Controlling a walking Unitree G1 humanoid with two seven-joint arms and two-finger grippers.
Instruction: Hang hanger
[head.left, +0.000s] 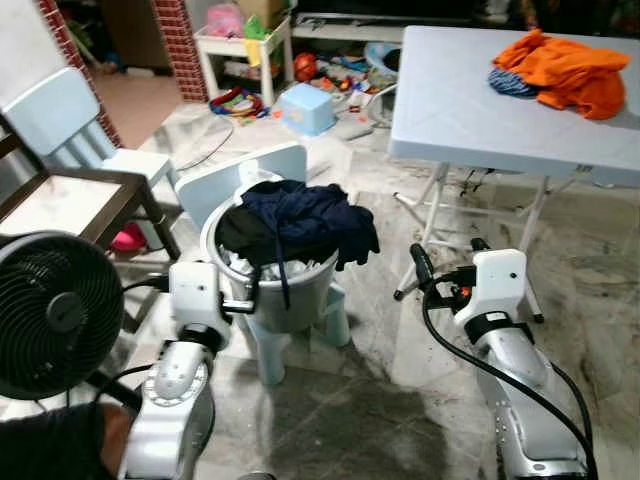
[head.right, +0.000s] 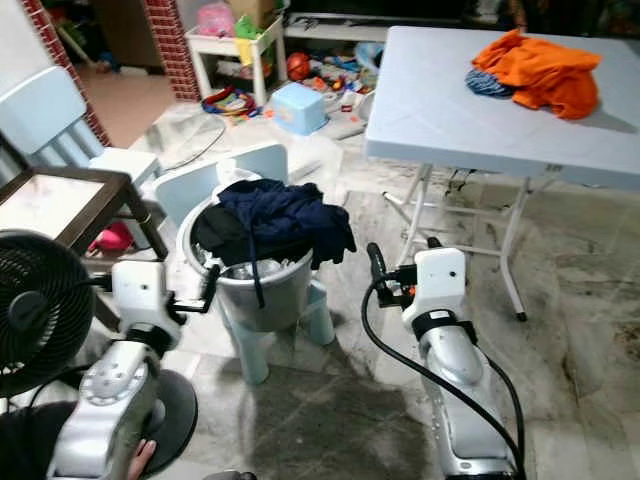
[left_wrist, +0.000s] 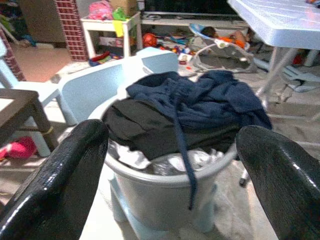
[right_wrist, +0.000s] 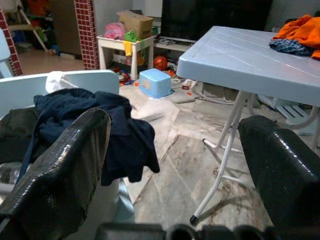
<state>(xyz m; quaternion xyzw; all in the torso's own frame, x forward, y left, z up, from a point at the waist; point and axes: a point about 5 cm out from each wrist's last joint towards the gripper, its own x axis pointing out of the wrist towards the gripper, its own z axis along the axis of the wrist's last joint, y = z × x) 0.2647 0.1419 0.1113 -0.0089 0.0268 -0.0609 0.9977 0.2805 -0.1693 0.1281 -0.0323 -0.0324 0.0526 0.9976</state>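
A grey laundry bucket stands on a small pale blue chair in front of me. It is heaped with a navy garment and a black one, with white cloth underneath. A navy strap hangs over the rim. My left gripper is open at the bucket's left side, its fingers framing the pile. Right of the bucket, my right gripper is held open over the floor, fingers apart and empty.
A pale blue folding table at the right carries an orange garment. A black fan and a dark wooden chair stand at the left. Toys and a white side table lie behind. A person is at the lower left.
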